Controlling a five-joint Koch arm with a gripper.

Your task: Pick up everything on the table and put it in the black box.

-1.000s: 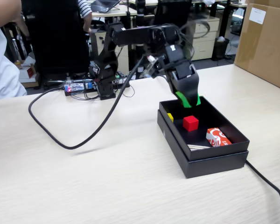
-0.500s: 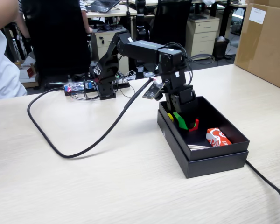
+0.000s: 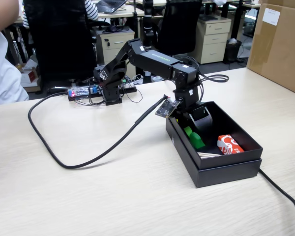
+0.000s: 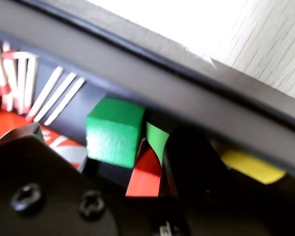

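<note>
The green cube (image 4: pixel 113 130) lies inside the black box (image 3: pixel 226 169), against a red cube (image 4: pixel 148 174) and close to the box's wall (image 4: pixel 187 93). In the fixed view the green cube (image 3: pixel 195 140) shows at the box's left side, just below my gripper (image 3: pixel 194 124). My gripper (image 4: pixel 108 145) is lowered into the box and open. Its jaws stand wide on either side of the green cube and do not touch it. The light wood table (image 3: pixel 88 196) surrounds the box.
The box also holds a red-and-white packet (image 3: pixel 229 145), several thin white sticks (image 4: pixel 54 96), a second green piece (image 4: pixel 157 140) and a yellow cube (image 4: pixel 250 166). A black cable (image 3: pixel 88 160) loops across the table. A brown carton (image 3: pixel 280 44) stands far right. A person (image 3: pixel 2 69) sits far left.
</note>
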